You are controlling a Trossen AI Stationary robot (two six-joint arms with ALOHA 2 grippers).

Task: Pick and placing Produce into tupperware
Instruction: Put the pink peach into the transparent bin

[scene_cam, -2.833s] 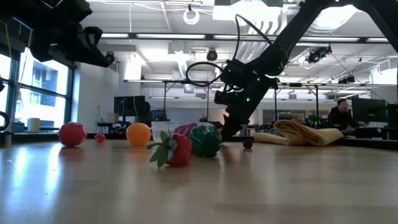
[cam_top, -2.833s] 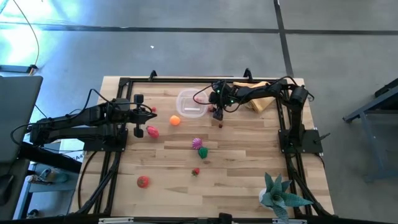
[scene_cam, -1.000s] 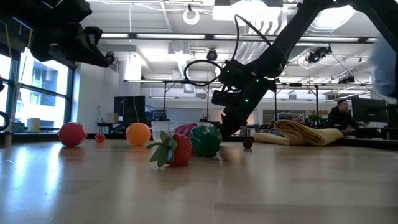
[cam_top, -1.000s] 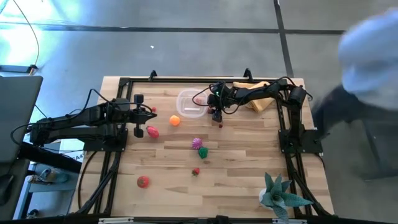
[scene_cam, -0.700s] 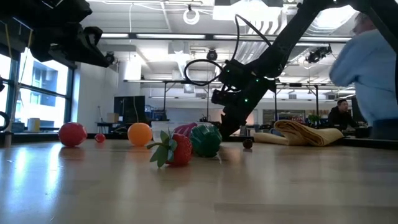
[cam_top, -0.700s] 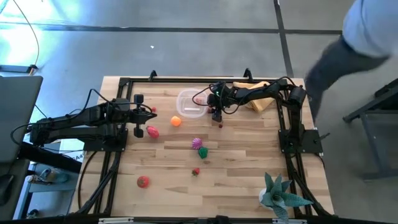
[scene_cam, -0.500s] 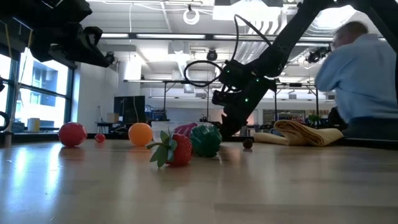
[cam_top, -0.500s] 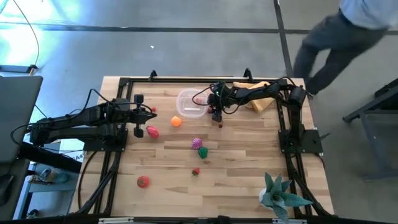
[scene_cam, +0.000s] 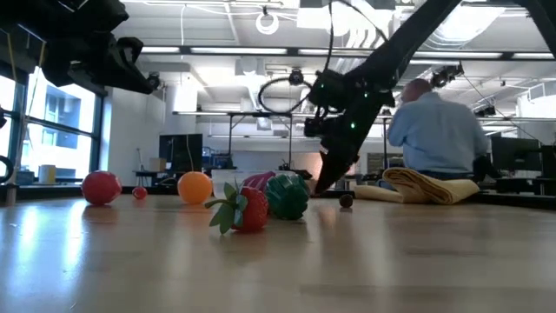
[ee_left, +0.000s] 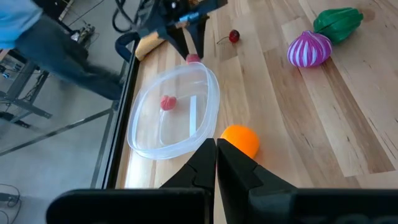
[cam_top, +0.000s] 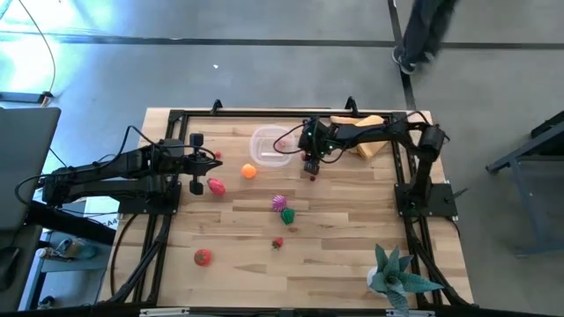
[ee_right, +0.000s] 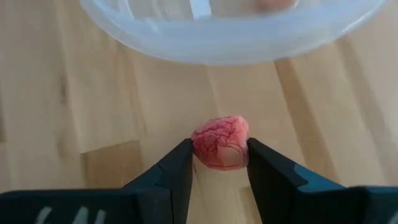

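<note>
Since the frame half a second back, the right gripper [ee_right: 219, 163] has risen slightly beside the container, and the person in the room behind has walked across to the table's far side. The right gripper's fingers [ee_right: 172, 171] are closed on a small pink wrinkled fruit [ee_right: 220, 142], held just outside the rim of the clear tupperware [cam_top: 270, 145], on the side toward the tan cloth [cam_top: 366, 136]. One pink piece [ee_left: 168, 102] lies inside the tupperware. An orange ball [cam_top: 249, 171] sits just beside the container's near edge; a small dark cherry [cam_top: 312, 177] lies below the right gripper. A magenta striped onion [cam_top: 279, 202] and a green pepper [cam_top: 287, 215] touch mid-table, with a strawberry [cam_top: 278, 242] nearer the front and a red tomato [cam_top: 203, 257] well apart toward the front left. Open board surrounds these. The left gripper [cam_top: 199, 165] waits at the left edge, fingers together and empty, near a pink-red piece [cam_top: 216, 186]. A teal spiky plant [cam_top: 397, 275] stands at the front right corner.
</note>
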